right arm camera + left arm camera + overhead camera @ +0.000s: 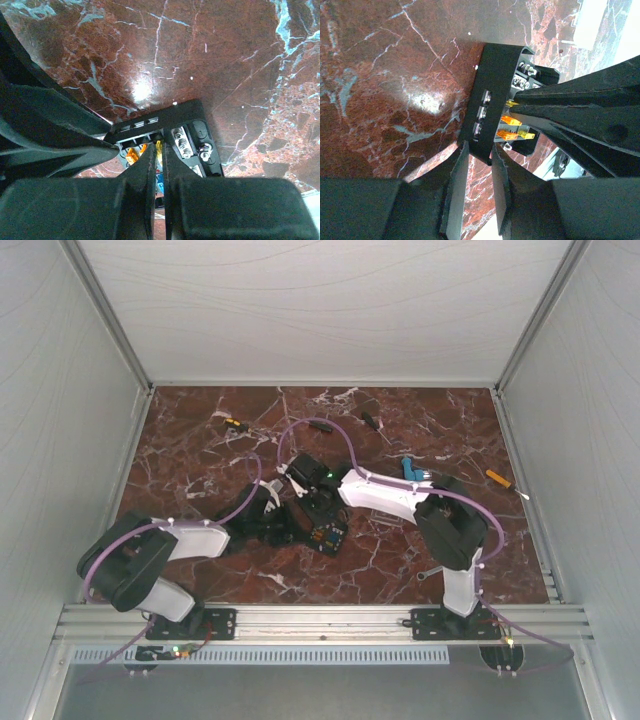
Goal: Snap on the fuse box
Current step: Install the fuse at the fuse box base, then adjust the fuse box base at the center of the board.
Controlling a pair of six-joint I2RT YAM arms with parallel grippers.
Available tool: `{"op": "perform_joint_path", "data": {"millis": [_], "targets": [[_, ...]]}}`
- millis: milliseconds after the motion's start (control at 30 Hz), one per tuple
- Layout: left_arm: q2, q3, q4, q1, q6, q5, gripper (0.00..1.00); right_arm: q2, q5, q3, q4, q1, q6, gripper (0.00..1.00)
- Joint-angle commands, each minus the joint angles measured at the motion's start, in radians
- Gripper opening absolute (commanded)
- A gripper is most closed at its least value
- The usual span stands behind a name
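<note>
Fuse box (326, 530) sat mid-table, between the two arms. Left gripper (479, 152) was pinched on its side wall, bracing it. Right gripper (159, 150), fingers nearly together, was right over the open fuse bay, so the push-down looked like the right arm's job.

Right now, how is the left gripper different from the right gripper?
The left gripper's fingers stand apart, with a wall of the fuse box between them. The right gripper's fingers are almost together, with only a thin slit showing. In the top view, the left gripper comes at the box from its left and the right gripper from the far side. Both are black, and both are at the box.
</note>
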Motion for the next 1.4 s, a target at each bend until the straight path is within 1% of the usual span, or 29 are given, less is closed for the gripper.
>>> {"op": "perform_joint_path", "data": {"millis": [0,67,200,233,300,433,600,667,800,900,933,1067,1167,1367], "targets": [[-0.008,0.011,0.033,-0.008,0.0,-0.011,0.24,0.188,0.059,-0.072,0.018,0.009,0.01,0.0],[-0.016,0.007,0.033,-0.007,-0.002,-0.015,0.24,0.176,0.057,-0.084,0.023,0.011,0.01,0.0],[-0.03,0.003,0.029,-0.006,-0.005,-0.021,0.25,0.039,0.024,-0.121,0.064,0.011,0.005,0.0],[-0.033,0.001,0.027,-0.008,-0.006,-0.023,0.25,0.0,0.019,-0.126,0.073,0.012,0.004,0.01],[-0.042,0.0,0.024,-0.008,-0.008,-0.025,0.25,-0.079,0.022,-0.133,0.082,0.011,0.009,0.08],[-0.061,-0.003,0.014,-0.007,-0.009,-0.028,0.26,-0.219,0.029,-0.161,0.1,-0.006,0.031,0.24],[-0.105,0.002,-0.022,-0.008,-0.001,-0.046,0.32,-0.344,0.017,-0.255,0.118,-0.085,0.085,0.36],[-0.121,0.01,-0.042,-0.007,0.008,-0.058,0.36,-0.391,-0.011,-0.313,0.136,-0.129,0.115,0.38],[-0.131,0.031,-0.074,-0.006,0.03,-0.075,0.44,-0.483,-0.143,-0.456,0.223,-0.213,0.182,0.47],[-0.105,0.054,-0.071,-0.007,0.041,-0.067,0.5,-0.512,-0.265,-0.541,0.315,-0.257,0.248,0.52],[-0.094,0.06,-0.064,-0.006,0.042,-0.058,0.51,-0.518,-0.295,-0.569,0.37,-0.26,0.274,0.53],[-0.041,0.066,-0.007,-0.005,0.027,-0.015,0.53,-0.505,-0.364,-0.642,0.524,-0.262,0.368,0.57],[-0.01,0.064,0.028,-0.006,0.013,0.005,0.53,-0.456,-0.389,-0.647,0.585,-0.262,0.397,0.57],[-0.001,0.05,0.04,0.004,0.007,-0.003,0.54,-0.342,-0.438,-0.585,0.667,-0.263,0.41,0.58]]}}
